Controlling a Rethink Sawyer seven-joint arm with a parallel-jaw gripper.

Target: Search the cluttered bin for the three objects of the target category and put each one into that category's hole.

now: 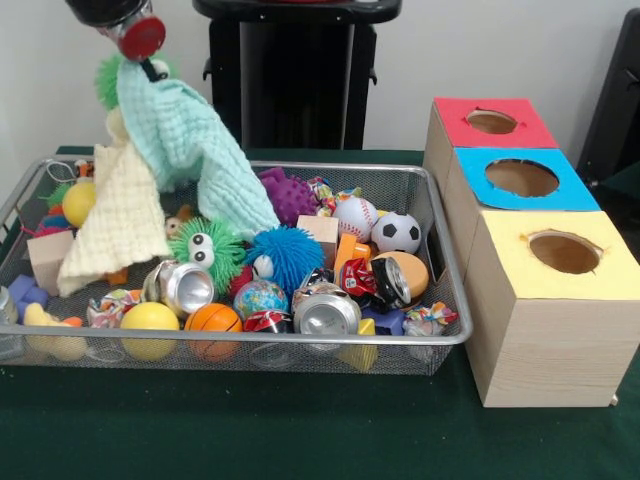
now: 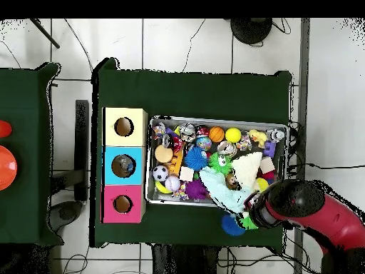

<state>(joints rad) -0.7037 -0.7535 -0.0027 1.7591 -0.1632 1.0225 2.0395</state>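
The wire mesh bin [image 1: 300,341] stands on the green table, full of toys, cans, balls and blocks; it also shows in the overhead view [image 2: 214,118]. My gripper [image 1: 150,62] is high over the bin's left end, shut on a mint green cloth [image 1: 190,140] that hangs down into the bin. A fuzzy green toy [image 1: 108,82] shows behind the cloth's top. A pale yellow cloth [image 1: 118,215] drapes below it. In the overhead view the gripper [image 2: 251,214] is at the bin's far rim, with the mint cloth [image 2: 219,184] trailing from it.
Three wooden boxes with holed tops stand beside the bin: red [image 1: 530,125], blue [image 1: 575,190], yellow [image 1: 505,240]. In the bin lie a baseball [image 1: 355,215], a soccer ball [image 1: 397,232], a basketball [image 1: 212,320], crushed cans [image 1: 327,312] and a blue fuzzy ball [image 1: 285,255].
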